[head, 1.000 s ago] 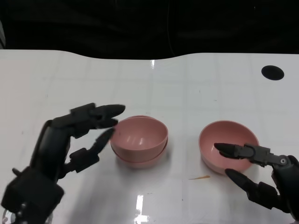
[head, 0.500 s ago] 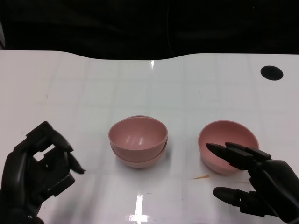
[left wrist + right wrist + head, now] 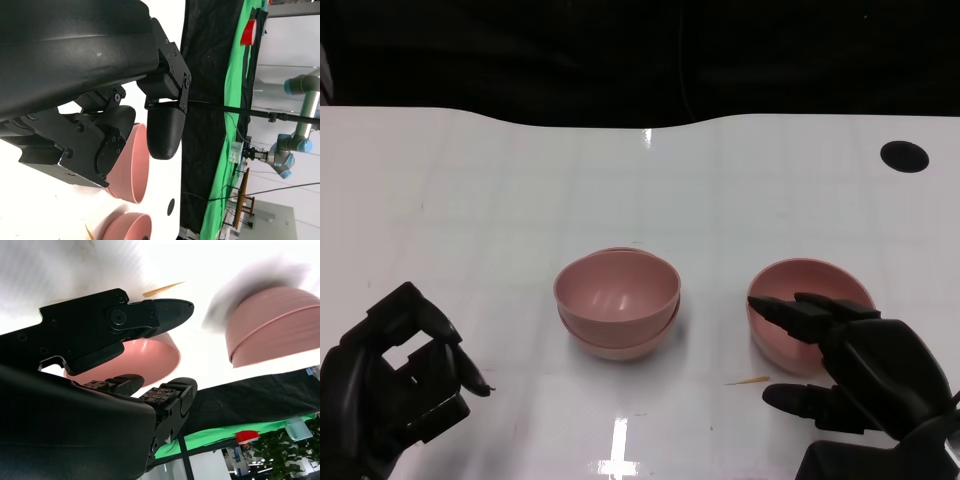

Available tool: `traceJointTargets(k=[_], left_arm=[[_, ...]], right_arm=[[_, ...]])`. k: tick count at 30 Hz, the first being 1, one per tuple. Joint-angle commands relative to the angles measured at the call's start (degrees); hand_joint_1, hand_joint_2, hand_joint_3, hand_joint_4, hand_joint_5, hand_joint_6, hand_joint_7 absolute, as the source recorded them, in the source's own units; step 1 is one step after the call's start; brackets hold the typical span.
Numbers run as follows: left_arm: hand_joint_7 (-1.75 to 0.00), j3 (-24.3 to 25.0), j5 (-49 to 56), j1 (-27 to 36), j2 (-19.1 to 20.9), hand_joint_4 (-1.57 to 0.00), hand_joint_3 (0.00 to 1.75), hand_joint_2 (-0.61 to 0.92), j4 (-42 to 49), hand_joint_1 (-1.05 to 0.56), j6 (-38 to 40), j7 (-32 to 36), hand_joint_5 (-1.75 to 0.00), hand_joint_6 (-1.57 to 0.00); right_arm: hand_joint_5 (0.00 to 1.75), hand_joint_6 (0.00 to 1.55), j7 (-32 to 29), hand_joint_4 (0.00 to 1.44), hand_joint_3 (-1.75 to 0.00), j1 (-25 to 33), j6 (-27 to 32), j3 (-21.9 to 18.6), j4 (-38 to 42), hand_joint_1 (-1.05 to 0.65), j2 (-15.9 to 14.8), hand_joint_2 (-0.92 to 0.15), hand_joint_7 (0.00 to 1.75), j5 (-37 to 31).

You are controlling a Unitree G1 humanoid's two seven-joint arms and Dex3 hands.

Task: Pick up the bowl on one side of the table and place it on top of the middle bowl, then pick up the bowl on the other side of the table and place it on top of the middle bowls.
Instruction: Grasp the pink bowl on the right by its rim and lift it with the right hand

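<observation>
The remaining single bowl (image 3: pixel 809 313) sits at the lower right of the head frame, directly ahead of the right hand (image 3: pixel 855 365). That hand is spread wide and holds nothing; its fingers (image 3: pixel 798 312) reach over the bowl's near rim, thumb below it. The stacked middle bowls (image 3: pixel 616 302) stand left of it, apart. The left hand (image 3: pixel 395 375), lower left, is curled in and empty, well off.

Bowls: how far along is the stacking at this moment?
Done: one bowl sits nested on the middle bowl. In hand: right hand open, fingers over the remaining side bowl, not gripping. Left hand empty, curled in. Left: lift that bowl onto the stack.
</observation>
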Motion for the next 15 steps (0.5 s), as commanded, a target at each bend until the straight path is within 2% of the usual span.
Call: traceJointTargets(k=[1,9,15], left_arm=[[-1.75,0.3,-0.9,1.7,-0.2,-0.86,1.49,0.52,-2.0,0.06,1.7,-0.3,-1.75,-0.71],[-1.75,-0.3,0.6,2.9,-2.4,-0.84,1.50,0.50,-4.9,0.09,4.2,2.0,-1.75,-0.72],[-1.75,-0.7,1.4,2.9,-3.0,-0.84,1.49,0.50,-5.4,0.09,4.4,2.6,-1.75,-0.71]], right_arm=[[0.03,0.42,-2.5,0.38,-0.21,-3.9,0.9,1.6,5.5,-0.75,-1.5,-0.92,0.02,-0.5],[0.04,0.46,-9.9,0.43,-0.17,-12.3,0.0,5.7,17.9,-0.73,-3.1,-0.92,0.02,-1.6],[0.03,0.45,-13.0,0.43,-0.21,-14.4,-0.2,7.4,21.8,-0.79,-4.9,-0.92,0.01,-1.1]])
